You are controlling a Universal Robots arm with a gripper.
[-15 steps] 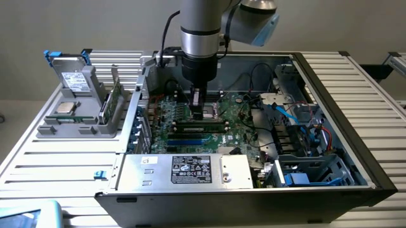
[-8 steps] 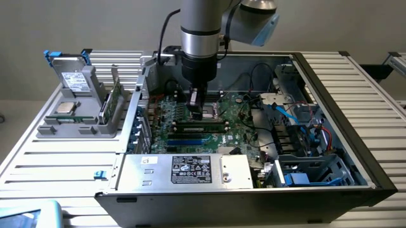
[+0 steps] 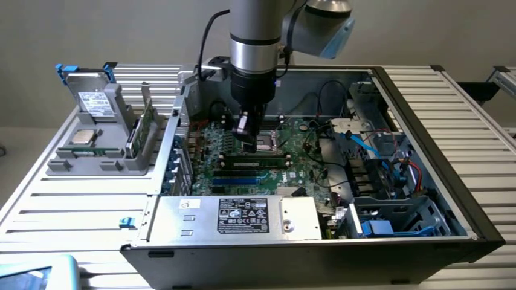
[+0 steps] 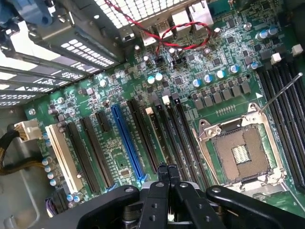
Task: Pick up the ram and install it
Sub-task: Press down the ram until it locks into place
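I am looking down into the open computer case [image 3: 451, 151], which is sitting on the slatted table [image 3: 72, 205], and the arm is reaching straight down into it over the motherboard [image 3: 303, 175]. The gripper [image 3: 249, 147] is hanging with its tips just above the memory slots, beside the empty processor socket [image 4: 240, 155]. In the wrist view its two black fingers [image 4: 160, 177] are pressing flat against each other with nothing between them, so it is closed and carrying nothing. The ram [image 3: 256, 160] is standing on edge along the memory slots directly under the gripper, its green board and dark chips facing the exterior camera. I cannot tell whether the tips are touching its top edge, nor whether it is fully seated. Toward the exterior view's left, outside the case, the grey holder [image 3: 96, 164] is keeping a square silver processor chip [image 3: 83, 136], a boxy drive [image 3: 95, 99] leaning upright behind it, and another green board [image 3: 144, 128] standing on edge at the side nearest the case. In the wrist view a long blue slot [image 4: 126, 143] is running between the black expansion slots, and red wires [image 4: 186, 33] are looping over the board's far edge.
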